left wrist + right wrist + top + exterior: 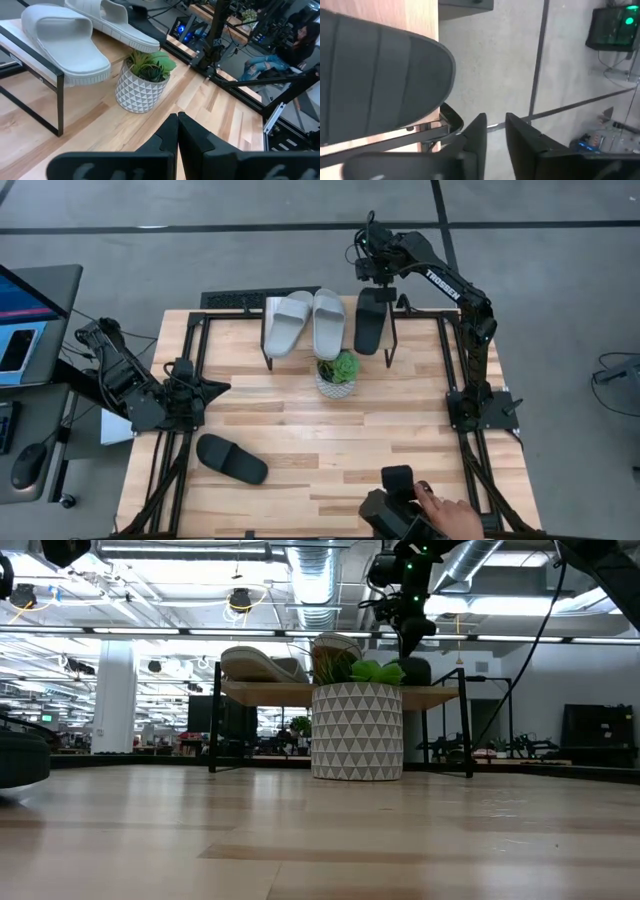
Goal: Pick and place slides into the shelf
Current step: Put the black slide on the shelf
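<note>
Bright even overhead light; ceiling glare in low view; soft shadows.

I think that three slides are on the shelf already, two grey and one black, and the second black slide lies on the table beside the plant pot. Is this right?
Not quite. The second black slide lies far from the plant pot, near the table's front edge below the left gripper, as the high view shows. The rest holds: two grey slides and one black slide are on the shelf.

**Open-plan robotics lab on a concrete floor**

A large industrial hall is seen in the low view: exposed ceiling ducts (pixel 318 580), strip lighting and white columns (pixel 113 680). A wooden table (pixel 300 440) is set on a grey concrete floor (pixel 560 270). At 9 o'clock a desk with a monitor (pixel 25 295) and mouse (pixel 27 465) is placed. Lit electronics (pixel 615 25) are seen beyond.
</note>
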